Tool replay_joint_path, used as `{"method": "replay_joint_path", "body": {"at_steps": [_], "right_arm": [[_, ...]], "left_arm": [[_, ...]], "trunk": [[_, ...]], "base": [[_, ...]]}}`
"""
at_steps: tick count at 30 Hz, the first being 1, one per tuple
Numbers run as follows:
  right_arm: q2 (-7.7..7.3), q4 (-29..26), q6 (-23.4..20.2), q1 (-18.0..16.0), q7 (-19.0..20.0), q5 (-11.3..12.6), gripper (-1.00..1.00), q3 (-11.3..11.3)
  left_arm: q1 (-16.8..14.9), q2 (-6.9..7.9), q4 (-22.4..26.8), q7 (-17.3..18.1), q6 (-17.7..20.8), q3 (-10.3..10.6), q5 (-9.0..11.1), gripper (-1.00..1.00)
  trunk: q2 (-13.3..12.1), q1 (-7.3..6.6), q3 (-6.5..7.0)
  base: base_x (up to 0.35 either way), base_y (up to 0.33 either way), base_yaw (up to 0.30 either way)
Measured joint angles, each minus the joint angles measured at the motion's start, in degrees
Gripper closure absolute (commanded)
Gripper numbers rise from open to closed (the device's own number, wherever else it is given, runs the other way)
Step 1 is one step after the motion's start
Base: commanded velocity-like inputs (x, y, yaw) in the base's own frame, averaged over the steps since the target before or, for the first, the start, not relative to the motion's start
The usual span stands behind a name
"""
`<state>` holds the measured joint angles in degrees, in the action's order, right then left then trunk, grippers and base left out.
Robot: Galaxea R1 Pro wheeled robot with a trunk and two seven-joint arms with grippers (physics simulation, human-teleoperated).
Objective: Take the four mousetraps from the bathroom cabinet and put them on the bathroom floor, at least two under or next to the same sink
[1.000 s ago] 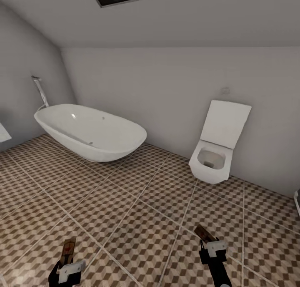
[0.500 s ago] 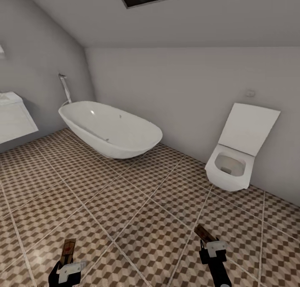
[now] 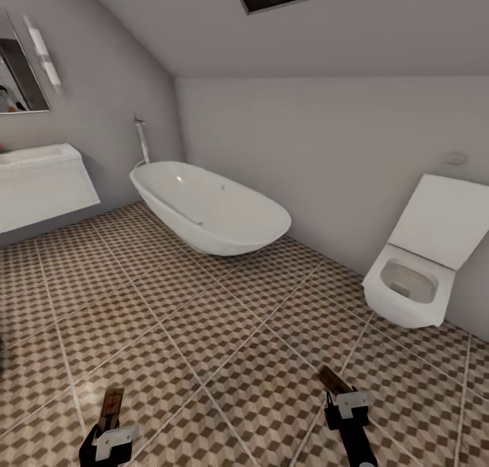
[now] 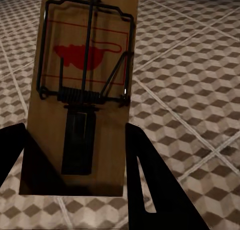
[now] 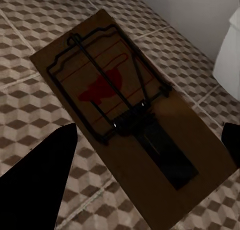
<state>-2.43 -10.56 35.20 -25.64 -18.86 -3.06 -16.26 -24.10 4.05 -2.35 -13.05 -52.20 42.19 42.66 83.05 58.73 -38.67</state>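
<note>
- The left gripper [image 3: 109, 434] is low on the left of the head view. Its fingers are closed on a mousetrap [image 3: 111, 407], with a black finger [image 4: 150, 182] on each side.
- The right gripper [image 3: 343, 404] holds a second mousetrap [image 3: 333, 379] the same way, out over the bathroom floor [image 3: 204, 331].
- The bathroom sink [image 3: 41, 182] hangs on the wall at far left.
- A white bathtub [image 3: 210, 209] sits past it, and a white toilet [image 3: 414, 284] is on the right.
</note>
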Motion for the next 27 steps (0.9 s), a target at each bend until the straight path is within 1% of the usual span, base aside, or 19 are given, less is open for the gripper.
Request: {"method": "replay_joint_path", "body": {"at_steps": [27], "right_arm": [[0.0,0.0,0.0,0.0,0.0,0.0,1.0,0.0]], "left_arm": [[0.0,-0.14,0.0,0.0,0.1,0.0,0.0,1.0]], "trunk": [[0.0,0.0,0.0]], "base": [[0.0,0.0,0.26]]}}
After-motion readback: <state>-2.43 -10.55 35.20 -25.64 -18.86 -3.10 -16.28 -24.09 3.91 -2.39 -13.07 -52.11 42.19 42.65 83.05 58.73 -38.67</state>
